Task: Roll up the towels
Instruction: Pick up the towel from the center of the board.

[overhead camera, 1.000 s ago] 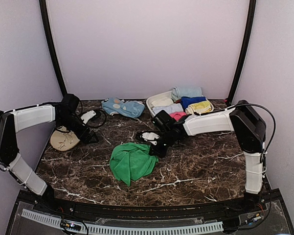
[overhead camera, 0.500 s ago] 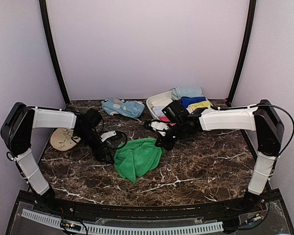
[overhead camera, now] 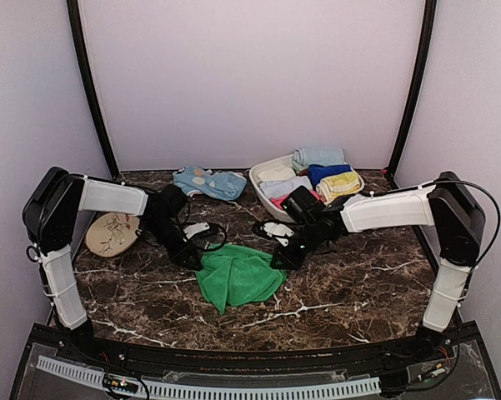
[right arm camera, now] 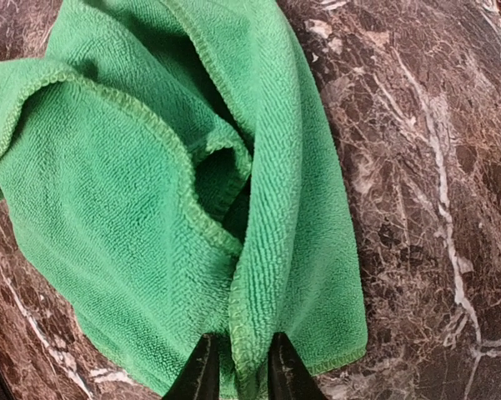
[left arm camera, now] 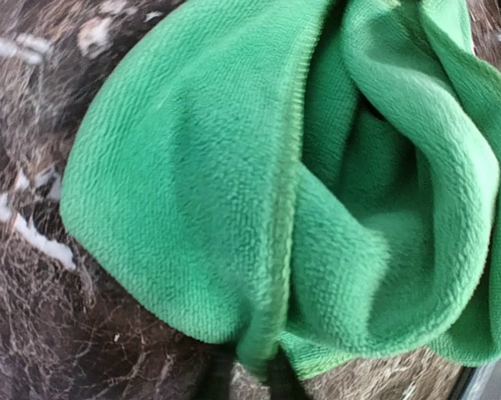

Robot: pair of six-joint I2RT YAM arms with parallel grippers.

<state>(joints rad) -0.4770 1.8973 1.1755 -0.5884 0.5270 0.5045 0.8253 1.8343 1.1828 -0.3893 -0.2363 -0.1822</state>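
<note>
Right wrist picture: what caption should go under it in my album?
Right gripper astride a hem fold of the crumpled green towel on the marble table.

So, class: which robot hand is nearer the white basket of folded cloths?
Right. The right hand sits just below the basket; the left hand is farther left.

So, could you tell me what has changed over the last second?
The left gripper swung in from the tan disc to the green towel and closed on its edge. The right gripper dragged the towel slightly right, its fingers astride a fold. The basket and blue cloth stayed put.
</note>
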